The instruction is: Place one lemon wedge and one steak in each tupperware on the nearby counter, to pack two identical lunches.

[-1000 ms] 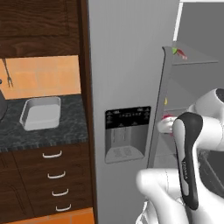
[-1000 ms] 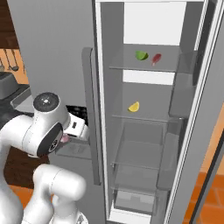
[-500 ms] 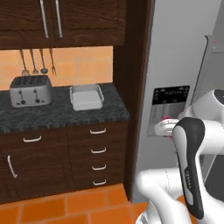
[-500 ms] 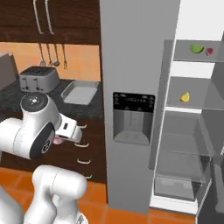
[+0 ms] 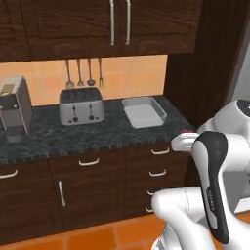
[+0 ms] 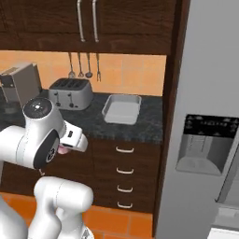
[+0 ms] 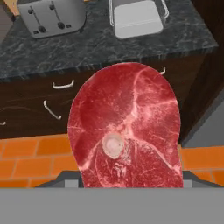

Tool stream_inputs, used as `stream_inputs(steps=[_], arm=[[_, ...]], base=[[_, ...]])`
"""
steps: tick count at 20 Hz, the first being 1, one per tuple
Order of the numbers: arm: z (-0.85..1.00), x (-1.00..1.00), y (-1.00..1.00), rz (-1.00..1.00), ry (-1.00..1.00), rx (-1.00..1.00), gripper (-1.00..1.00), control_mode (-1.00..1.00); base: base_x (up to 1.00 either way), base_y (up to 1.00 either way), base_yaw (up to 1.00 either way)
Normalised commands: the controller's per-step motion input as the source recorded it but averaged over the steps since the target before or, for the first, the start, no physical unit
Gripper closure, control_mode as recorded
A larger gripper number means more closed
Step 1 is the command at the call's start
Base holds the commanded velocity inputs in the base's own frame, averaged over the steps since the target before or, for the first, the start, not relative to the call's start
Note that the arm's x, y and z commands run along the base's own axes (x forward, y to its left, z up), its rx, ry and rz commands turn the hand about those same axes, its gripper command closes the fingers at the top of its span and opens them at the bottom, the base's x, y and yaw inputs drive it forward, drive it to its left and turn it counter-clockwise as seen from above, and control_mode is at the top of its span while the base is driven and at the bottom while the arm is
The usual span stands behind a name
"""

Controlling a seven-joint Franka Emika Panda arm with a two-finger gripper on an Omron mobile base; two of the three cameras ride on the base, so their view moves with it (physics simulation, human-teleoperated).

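Hand view was taken up by a red steak (image 7: 127,131) pinched in the hand (image 5: 183,141) (fingertips hidden behind the meat), held off the surface (image 5: 97,134), on which one grey tupperware (image 5: 143,111) was seen beside a toaster (image 5: 81,106).

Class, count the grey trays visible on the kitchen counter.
1: one tray sits on the counter, right of the toaster. A second may lie outside these views.

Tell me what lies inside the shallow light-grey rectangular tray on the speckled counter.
The shallow light-grey rectangular tray on the black-grey speckled stone counter shows a bare floor: no wedge, no meat. The near wall hides a thin strip of floor. The red marbled steak is at the gripper.
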Motion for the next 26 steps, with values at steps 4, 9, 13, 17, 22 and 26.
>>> stream_inputs(steps=[4, 9, 13, 17, 22, 26], arm=[[0.00, 0.00, 0.00, 0.00, 0.00, 0.00, 1.00, 1.00], [0.00, 0.00, 0.00, 0.00, 0.00, 0.00, 1.00, 1.00], [0.00, 0.00, 0.00, 0.00, 0.00, 0.00, 1.00, 1.00], [0.00, 0.00, 0.00, 0.00, 0.00, 0.00, 1.00, 1.00], [0.00, 0.00, 0.00, 0.00, 0.00, 0.00, 1.00, 1.00], [0.00, 0.00, 0.00, 0.00, 0.00, 0.00, 1.00, 1.00]], base=[[-0.39, 1.00, 0.00], [-0.09, 1.00, 0.00], [0.01, 1.00, 0.00], [0.12, 1.00, 0.00], [0.43, 1.00, 0.00], [0.89, 1.00, 0.00]])
